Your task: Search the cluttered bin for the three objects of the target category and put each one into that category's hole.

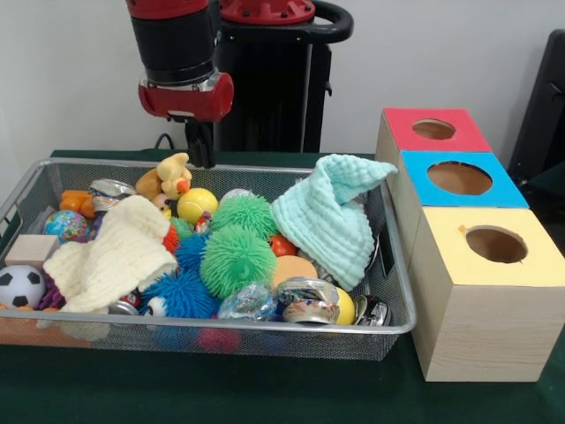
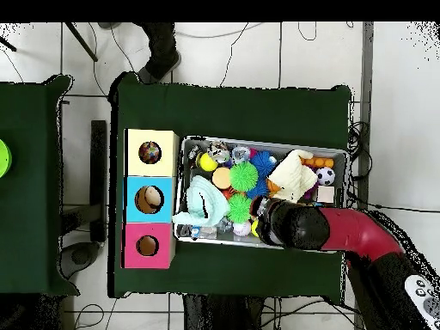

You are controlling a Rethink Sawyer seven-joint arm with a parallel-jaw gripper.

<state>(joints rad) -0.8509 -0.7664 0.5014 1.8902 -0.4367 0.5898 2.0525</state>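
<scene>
The wire mesh bin [image 1: 221, 325] sits on the green table, full of toys; it also shows in the overhead view [image 2: 258, 142]. My gripper [image 1: 201, 148] hangs shut and empty just above the bin's far rim, over a plush duck [image 1: 168, 177] and a yellow ball [image 1: 196, 205]. The yellow-topped box stands right of the bin, its round hole [image 1: 496, 245] apart from the gripper. In the overhead view that hole [image 2: 149, 153] shows something round inside. The arm's wrist [image 2: 292, 225] hides the gripper there.
The bin holds two green spiky balls [image 1: 235, 259], a blue spiky ball [image 1: 181, 291], a mint cloth [image 1: 331, 216], a cream cloth [image 1: 119, 252], a soccer ball [image 1: 19, 285], a wooden block [image 1: 31, 250] and cans [image 1: 305, 300]. Blue-topped [image 1: 459, 178] and red-topped [image 1: 433, 129] boxes stand behind the yellow one.
</scene>
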